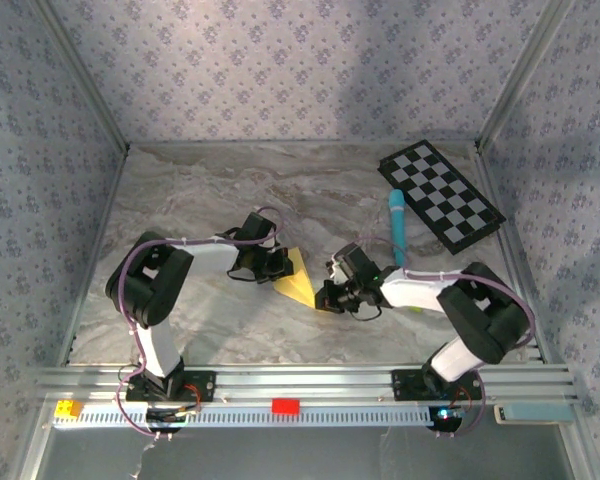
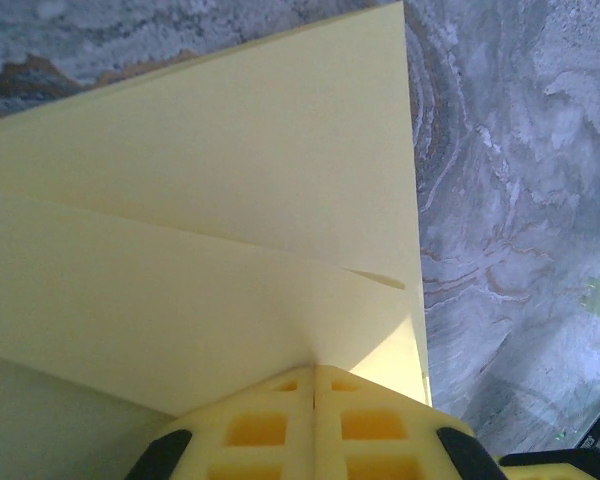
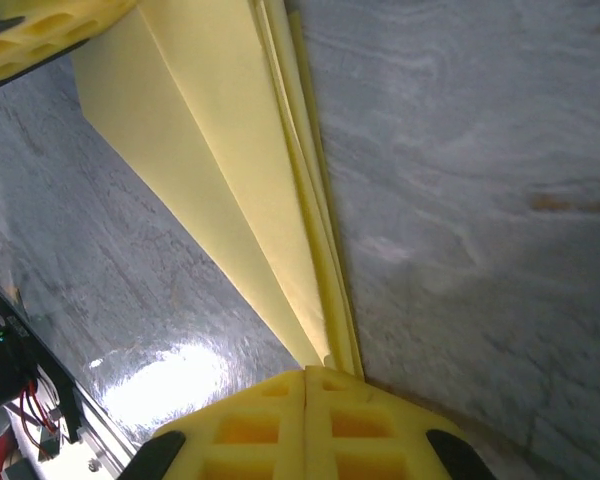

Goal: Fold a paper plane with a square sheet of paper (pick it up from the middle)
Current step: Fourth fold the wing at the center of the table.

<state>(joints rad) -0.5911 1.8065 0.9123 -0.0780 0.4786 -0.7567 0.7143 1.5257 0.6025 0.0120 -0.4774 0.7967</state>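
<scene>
The square sheet of paper [image 1: 300,279] is yellow and folded into a pointed, layered wedge, held between both arms at the table's middle. My left gripper [image 1: 282,266] is shut on its left end. In the left wrist view the paper [image 2: 210,230] spreads in broad flaps above the closed gripper [image 2: 313,368]. My right gripper [image 1: 327,294] is shut on the narrow right end. In the right wrist view the stacked folds [image 3: 270,190] run into the closed gripper [image 3: 307,372], and a finger of the left gripper [image 3: 40,35] shows at the top left.
A black-and-white checkered board [image 1: 440,194] lies at the back right, with a light-blue marker [image 1: 397,228] beside it near the right arm. The grey marbled table [image 1: 200,190] is walled on three sides. A red block [image 1: 285,405] and a yellow block [image 1: 68,408] sit on the front rail.
</scene>
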